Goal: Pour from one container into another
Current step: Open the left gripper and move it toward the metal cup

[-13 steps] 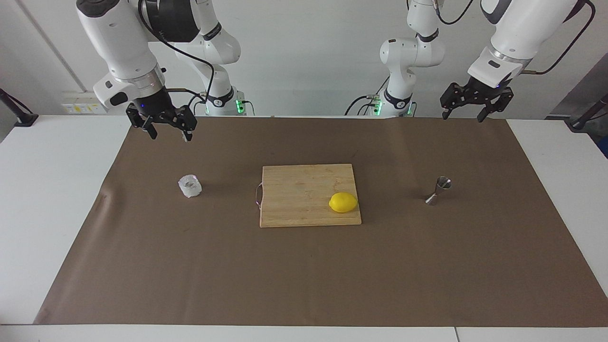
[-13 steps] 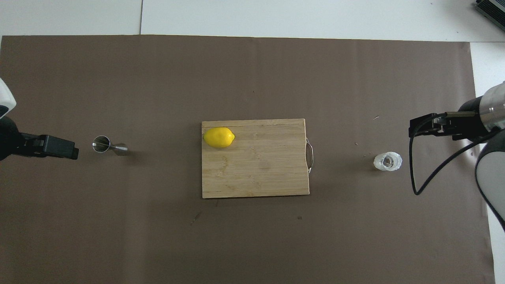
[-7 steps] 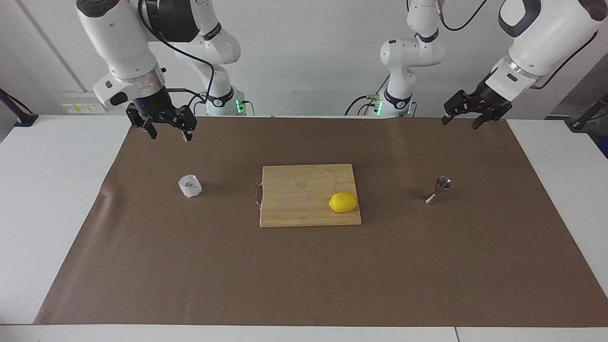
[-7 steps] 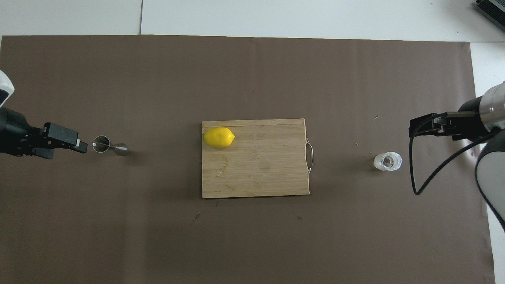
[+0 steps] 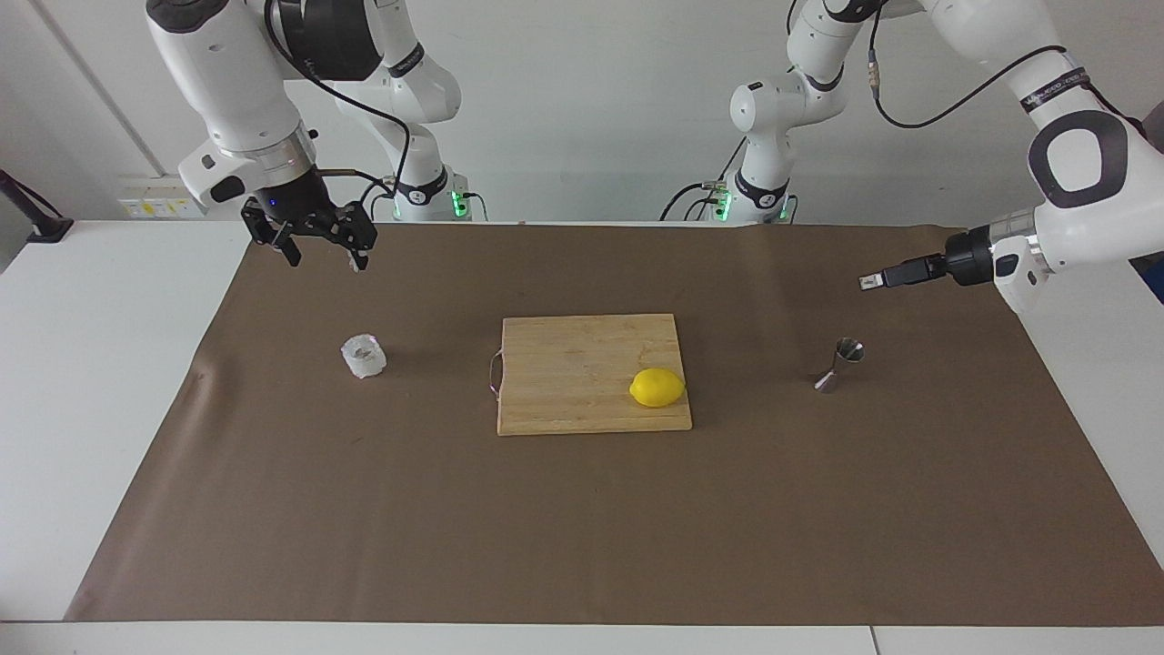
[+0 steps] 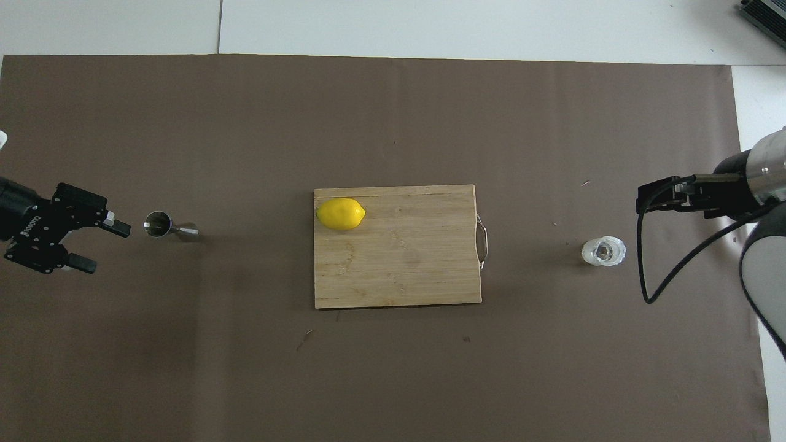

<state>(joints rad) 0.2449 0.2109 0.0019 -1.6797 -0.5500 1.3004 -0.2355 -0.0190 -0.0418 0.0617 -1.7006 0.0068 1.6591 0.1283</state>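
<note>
Toward the left arm's end of the surface [image 5: 164, 300], the left hand [image 6: 98, 244] hangs tilted, fingers slanting steeply down toward the steel jigger [image 5: 840, 364]; it is open and empty, raised above the brown mat, with the jigger standing upright just ahead of its fingertips, untouched. Right hand [image 5: 316, 255]: held high, fingers pointing down, spread, nothing in them; crinkled translucent cup [image 5: 364, 356] stands upright on the mat below and apart from it. Between the two vessels: wooden cutting board [image 5: 564, 364] bearing a lemon [image 5: 657, 387]. Step judged: approach, no grasp made, pouring not begun. Next move likely calls for the right hand to descend around the cup and the left to steady the jigger.
</note>
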